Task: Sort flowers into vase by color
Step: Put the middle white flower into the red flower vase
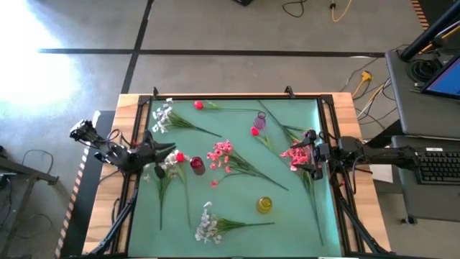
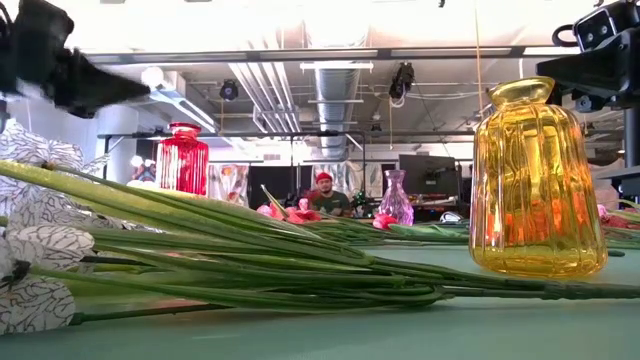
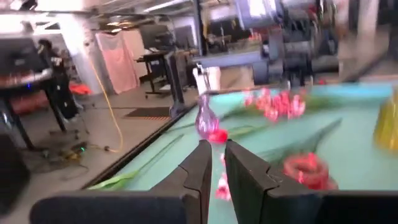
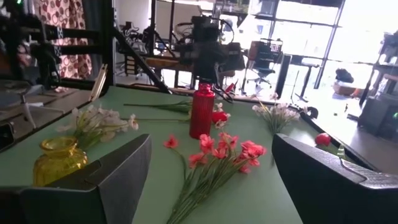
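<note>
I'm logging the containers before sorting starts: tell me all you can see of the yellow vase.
The yellow vase is see-through amber glass, it seems, with a ribbed round body, short narrow neck and flared rim. It stands upright on the green mat, toward the front, holding no flowers. Neither gripper touches it. A white spray's green stems lie just in front of it; whether they touch is unclear.

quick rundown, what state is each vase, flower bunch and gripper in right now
red vase: upright, no flowers in it
purple vase: upright, empty
yellow vase: upright, empty
pink sprays: lying flat mid-mat
white sprays: lying flat on the mat
red bud: lying at the far edge
left gripper: fingers nearly shut, nothing visibly held
right gripper: open, empty
</note>
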You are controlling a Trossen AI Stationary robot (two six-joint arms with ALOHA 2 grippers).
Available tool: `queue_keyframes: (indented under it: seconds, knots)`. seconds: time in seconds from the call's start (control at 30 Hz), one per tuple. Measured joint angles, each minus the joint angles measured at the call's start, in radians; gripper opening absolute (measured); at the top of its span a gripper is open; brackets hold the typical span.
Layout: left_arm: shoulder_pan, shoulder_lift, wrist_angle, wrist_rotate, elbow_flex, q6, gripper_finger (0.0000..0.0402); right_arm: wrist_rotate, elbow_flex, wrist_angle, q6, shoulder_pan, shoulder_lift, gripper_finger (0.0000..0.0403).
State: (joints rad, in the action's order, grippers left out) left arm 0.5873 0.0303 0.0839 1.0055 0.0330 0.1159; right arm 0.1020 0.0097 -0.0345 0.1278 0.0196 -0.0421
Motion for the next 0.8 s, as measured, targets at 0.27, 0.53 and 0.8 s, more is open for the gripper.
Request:
queue_keyframes:
  seconds: [0.27,0.53,0.8]
  knots:
    - [0.000,0.000,0.397,0.017,0.002,-0.189,0.0035,-0.007,0.000,-0.001,0.037,0.000,0.000,0.0327]
    - [-0.002,0.000,0.481,0.080,0.003,-0.284,0.0035,-0.267,0.000,-0.011,-0.424,0.000,-0.006,0.0327]
    - [0.001,0.056,0.448,0.121,0.004,-0.445,0.0025,-0.437,0.000,-0.034,-0.652,0.001,-0.006,0.0327]
